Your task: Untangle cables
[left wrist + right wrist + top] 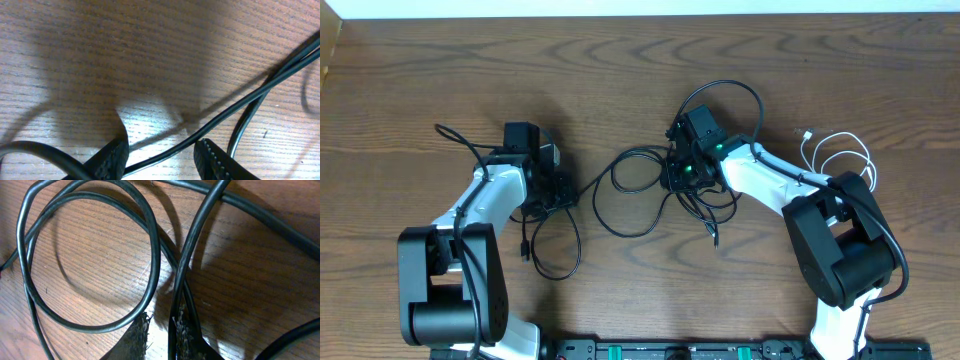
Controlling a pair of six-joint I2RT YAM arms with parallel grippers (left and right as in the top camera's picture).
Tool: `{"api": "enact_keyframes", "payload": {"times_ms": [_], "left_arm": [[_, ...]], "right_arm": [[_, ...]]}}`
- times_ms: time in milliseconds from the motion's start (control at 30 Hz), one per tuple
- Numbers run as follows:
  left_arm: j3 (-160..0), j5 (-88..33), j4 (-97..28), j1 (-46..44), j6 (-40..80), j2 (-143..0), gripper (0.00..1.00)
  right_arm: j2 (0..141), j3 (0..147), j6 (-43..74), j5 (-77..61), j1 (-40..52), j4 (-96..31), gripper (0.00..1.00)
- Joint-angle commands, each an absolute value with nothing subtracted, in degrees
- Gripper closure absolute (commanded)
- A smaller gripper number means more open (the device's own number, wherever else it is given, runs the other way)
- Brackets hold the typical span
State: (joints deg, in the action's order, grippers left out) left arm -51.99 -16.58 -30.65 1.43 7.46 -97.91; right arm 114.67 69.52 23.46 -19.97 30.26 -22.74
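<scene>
Left gripper (160,150) sits half open, a black cable (230,112) running loose between its fingers. Right gripper (161,327) is nearly closed against the black loops (156,255); can't tell if it's actually gripping.

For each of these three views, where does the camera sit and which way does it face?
Overhead: above the table, looking down at left arm, right arm, black cables, white cable.
Left wrist: on the left arm, facing down; left gripper straddles one black cable.
Right wrist: on the right arm, facing down at cable loops; right gripper at bottom.
Shared: both wrist views show black cable on wood.
</scene>
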Motion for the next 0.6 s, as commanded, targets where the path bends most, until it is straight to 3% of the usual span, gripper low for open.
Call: {"api": "enact_keyframes", "payload": {"times_ms": [0, 67, 567], "left_arm": [[-50.8, -15.4, -30.7, 1.5, 7.7, -98.1, 0.51], [-50.8, -15.4, -30.7, 1.5, 7.8, -98.1, 0.48], [-50.7, -11.2, -30.7, 1.5, 29.1, -98.1, 0.48]], "right_arm": [[114.5, 68.5, 23.5, -18.3, 30.9, -23.2, 0.82], [114.5, 68.5, 23.5, -18.3, 30.9, -23.2, 0.82], [114.5, 68.5, 23.5, -18.3, 30.9, -23.1, 0.81]]}}
